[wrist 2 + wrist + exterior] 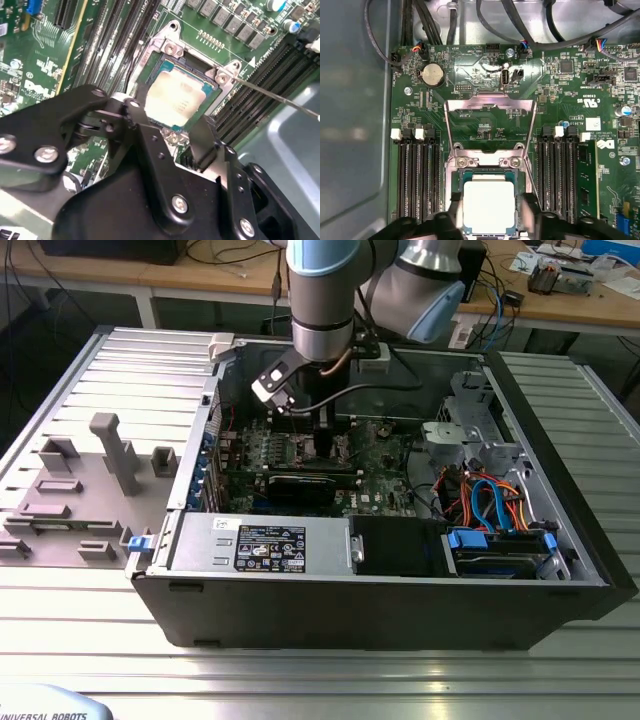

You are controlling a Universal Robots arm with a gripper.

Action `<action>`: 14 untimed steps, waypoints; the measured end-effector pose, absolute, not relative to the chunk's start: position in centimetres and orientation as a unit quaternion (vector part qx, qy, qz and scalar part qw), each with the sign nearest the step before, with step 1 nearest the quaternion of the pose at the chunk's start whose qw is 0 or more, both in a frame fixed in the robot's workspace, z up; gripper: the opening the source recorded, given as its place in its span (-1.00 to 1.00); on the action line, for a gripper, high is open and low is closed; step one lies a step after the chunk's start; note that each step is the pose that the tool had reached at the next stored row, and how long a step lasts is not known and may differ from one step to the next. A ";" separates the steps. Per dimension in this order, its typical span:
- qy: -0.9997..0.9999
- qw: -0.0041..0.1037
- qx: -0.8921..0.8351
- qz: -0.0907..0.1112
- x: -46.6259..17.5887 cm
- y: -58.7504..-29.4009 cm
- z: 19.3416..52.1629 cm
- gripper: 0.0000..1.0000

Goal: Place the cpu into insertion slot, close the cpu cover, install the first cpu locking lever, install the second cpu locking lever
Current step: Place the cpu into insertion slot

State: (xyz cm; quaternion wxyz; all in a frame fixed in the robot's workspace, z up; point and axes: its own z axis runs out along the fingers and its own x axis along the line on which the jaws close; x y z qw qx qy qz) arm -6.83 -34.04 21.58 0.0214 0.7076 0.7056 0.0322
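1. You get even, bright room light across the case [400, 620].
2. Below your gripper [490, 222] the cpu [489, 205] glares pale, washed out.
3. Your gripper's black body shows only dull highlights on its screws.

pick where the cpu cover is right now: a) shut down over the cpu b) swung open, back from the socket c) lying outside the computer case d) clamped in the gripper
B: in the first wrist view the cpu cover is swung back from the insertion slot, and the cpu sits uncovered in it.
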 end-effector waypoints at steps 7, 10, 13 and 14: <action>0.705 0.009 0.708 0.020 -6.2 -34.0 21.9 -0.42; 0.705 0.009 0.708 0.019 -6.2 -34.0 21.9 -0.79; 0.705 0.008 0.708 0.019 -6.2 -34.0 21.9 -0.79; 0.705 0.008 0.708 0.019 -6.2 -34.0 21.9 -0.79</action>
